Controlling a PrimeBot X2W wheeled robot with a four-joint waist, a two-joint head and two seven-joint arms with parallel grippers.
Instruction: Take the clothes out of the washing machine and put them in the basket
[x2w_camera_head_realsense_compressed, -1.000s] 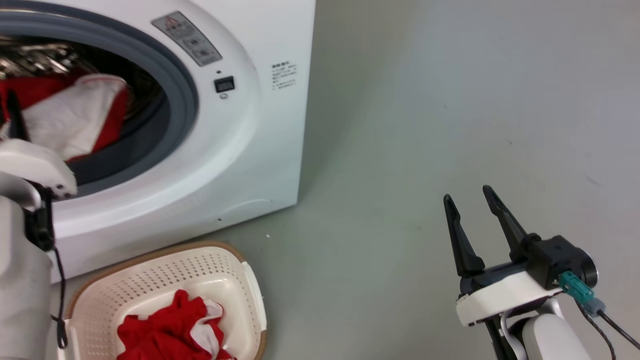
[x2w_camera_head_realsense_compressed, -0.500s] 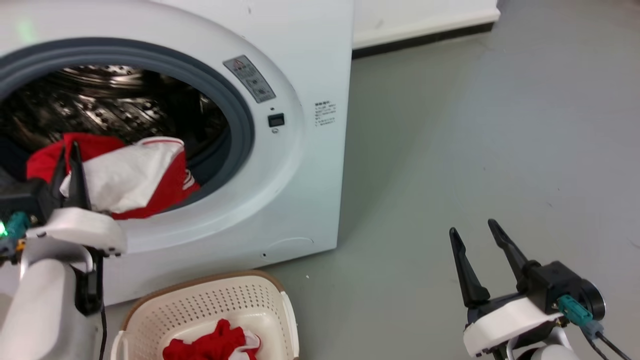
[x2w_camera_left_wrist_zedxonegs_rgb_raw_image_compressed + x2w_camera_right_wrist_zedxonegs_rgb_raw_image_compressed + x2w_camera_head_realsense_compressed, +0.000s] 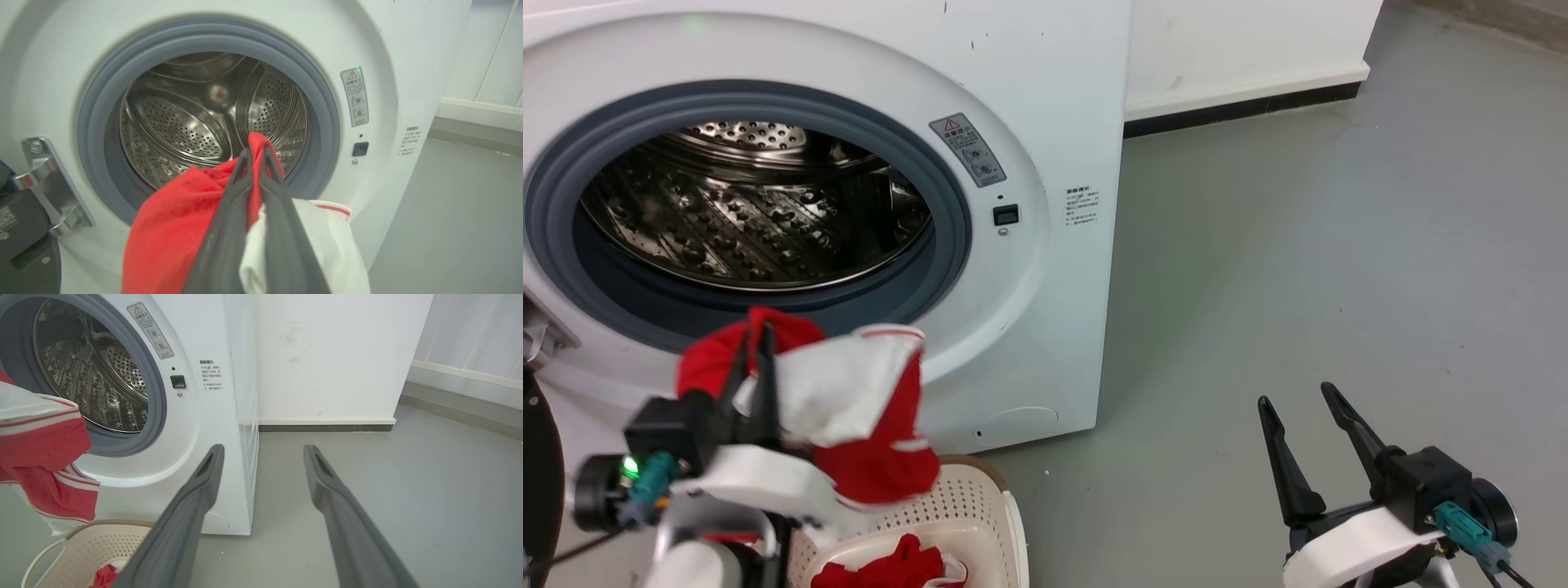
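Left claw (image 3: 756, 341) pinched tight on bunched top fold of red-white garment (image 3: 849, 392). Rest droops outside drum (image 3: 752, 212), above basket (image 3: 972, 502). Soft, light, limp: fold grip likely holds. Right claw (image 3: 1297, 398) wide, empty.

Extraction: the left gripper (image 3: 756, 343) has drawn the red-and-white garment (image 3: 849, 400) out of the drum (image 3: 752, 212) to its 6 o'clock, above the basket (image 3: 980, 498).
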